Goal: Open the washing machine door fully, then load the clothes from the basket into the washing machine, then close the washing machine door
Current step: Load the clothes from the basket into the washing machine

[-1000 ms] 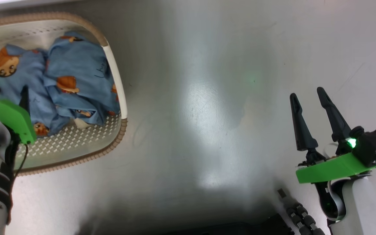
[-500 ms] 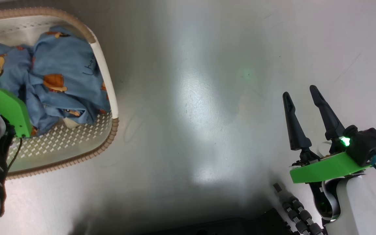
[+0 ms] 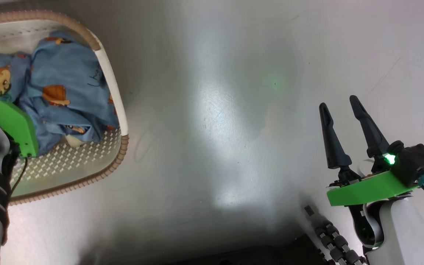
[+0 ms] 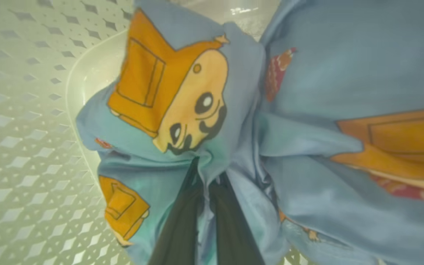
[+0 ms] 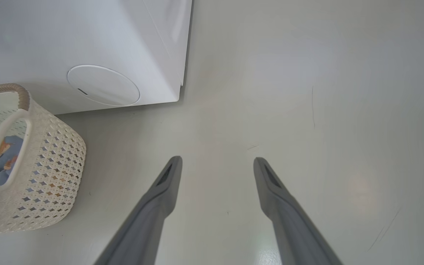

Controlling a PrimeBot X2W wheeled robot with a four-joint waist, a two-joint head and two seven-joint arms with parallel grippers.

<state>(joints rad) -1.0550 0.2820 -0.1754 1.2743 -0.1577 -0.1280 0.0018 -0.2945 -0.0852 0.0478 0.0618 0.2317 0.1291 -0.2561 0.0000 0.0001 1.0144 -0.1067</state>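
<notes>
White washing machine (image 5: 87,44) front with a round service cap (image 5: 103,85) low down, caught by the right wrist view. Glossy grey floor (image 3: 234,147) carries everything. Cream perforated basket (image 3: 113,88) stands upright just in front of the machine, open side up, one handle end toward the right arm. Its long axis is cut off at the head view's left edge. Light blue clothes (image 3: 68,77) are bunched inside against that handle-end wall; there's a dark scribble on the fabric, unreadable. Down in the basket, the left gripper (image 4: 207,176) has its fingers together, pinching a fold of the clothes, clear from the left wrist view. Well apart over bare floor, the right gripper (image 3: 338,101) has its fingers spread, empty.
</notes>
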